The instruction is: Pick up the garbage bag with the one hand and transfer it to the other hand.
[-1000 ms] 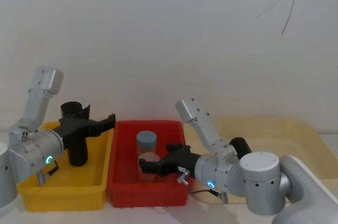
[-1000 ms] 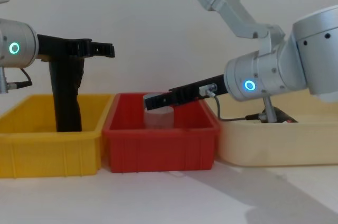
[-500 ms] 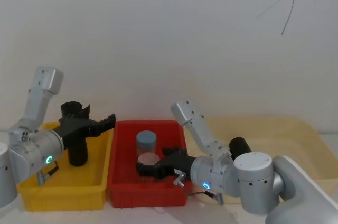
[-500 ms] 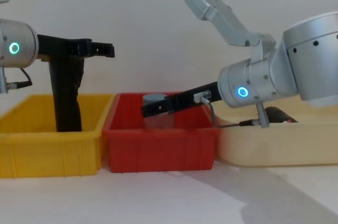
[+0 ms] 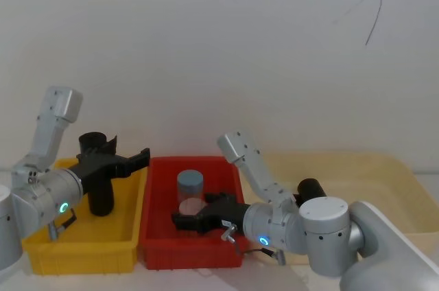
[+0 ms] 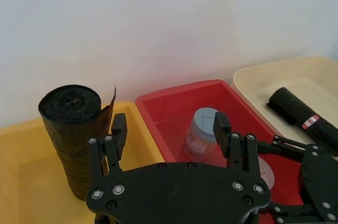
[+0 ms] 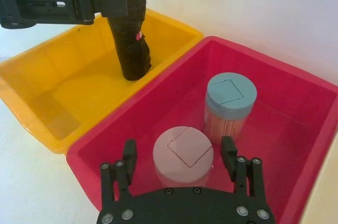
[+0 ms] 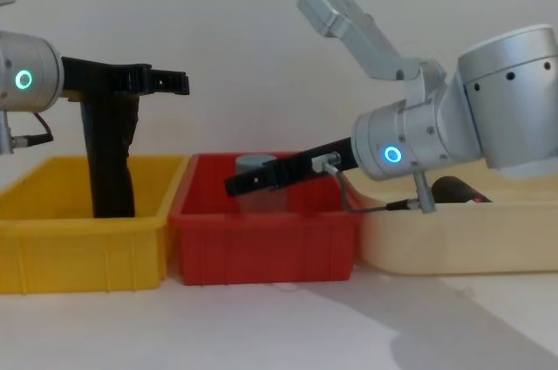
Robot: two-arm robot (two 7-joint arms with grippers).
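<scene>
backdrop: a plain white wall stood behind three bins on a pale table.
garbage bag (image 6: 301, 117): lay in the cream tray (image 6: 296, 75), red-and-white label showing, untouched.
left gripper (image 8: 170, 82): hung spread open above the yellow bin (image 5: 82, 246), beside the plain black roll (image 5: 99, 174).
right gripper (image 7: 179, 156): hovered inside the red bin (image 7: 296, 145), fingers apart around the pink-lidded jar (image 7: 183, 152), with the blue-lidded jar (image 7: 229, 102) just behind.

right claw (image 8: 234, 185): over red bin (image 8: 261, 235) | left claw (image 8: 179, 84): above yellow bin (image 8: 83, 252)
</scene>
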